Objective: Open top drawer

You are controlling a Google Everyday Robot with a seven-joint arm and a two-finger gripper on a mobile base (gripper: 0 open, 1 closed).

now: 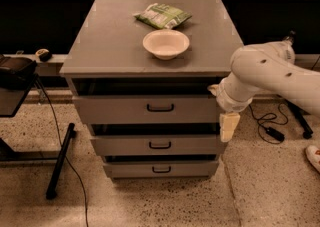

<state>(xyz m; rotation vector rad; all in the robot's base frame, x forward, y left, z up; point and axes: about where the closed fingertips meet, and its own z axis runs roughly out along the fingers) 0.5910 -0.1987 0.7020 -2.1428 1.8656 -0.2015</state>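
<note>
The grey cabinet (115,46) has three stacked drawers. The top drawer (115,111) is the widest, with a small black bar handle (160,107) at its centre and a dark gap above its front. My gripper (228,125) hangs off the white arm (272,73) at the cabinet's right front corner. It is level with the right end of the top drawer front and well to the right of the handle. It holds nothing that I can see.
A white bowl (166,44) and a green snack bag (162,15) lie on the cabinet top. Two narrower drawers (125,146) sit below. A black stand (60,161) is on the left, and cables (267,128) run over the floor on the right.
</note>
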